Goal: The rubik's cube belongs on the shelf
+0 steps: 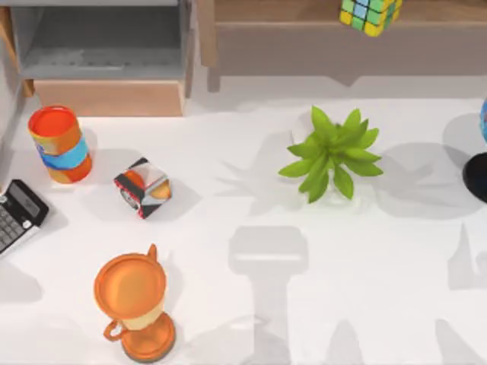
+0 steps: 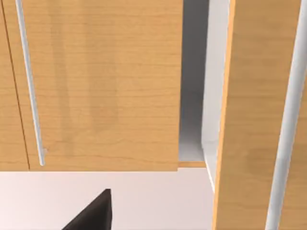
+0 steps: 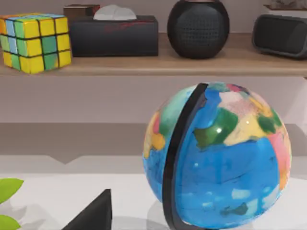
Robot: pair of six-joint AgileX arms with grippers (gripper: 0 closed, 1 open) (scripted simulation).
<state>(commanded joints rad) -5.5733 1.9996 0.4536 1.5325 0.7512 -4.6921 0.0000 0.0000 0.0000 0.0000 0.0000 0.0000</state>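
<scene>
The rubik's cube (image 1: 370,14) rests on the shelf (image 1: 289,17) at the back right of the table, its green, yellow and blue tiles facing up. In the right wrist view the rubik's cube (image 3: 34,41) stands next to the tissue box on the wooden shelf (image 3: 144,66), with nothing holding it. A dark wedge of my right gripper (image 3: 93,213) pokes into that view, well short of the shelf. Facing wooden cabinet panels (image 2: 96,86), the left wrist view has a matching wedge of my left gripper (image 2: 93,213).
On the table: a green plant (image 1: 331,156) in the middle, a globe (image 1: 481,152) at the right edge, a glossy black, white and orange cube (image 1: 142,187), an orange can (image 1: 61,144), an orange trophy (image 1: 133,304), a calculator (image 1: 15,217). A tissue box (image 3: 114,33) and black speaker (image 3: 197,26) share the shelf.
</scene>
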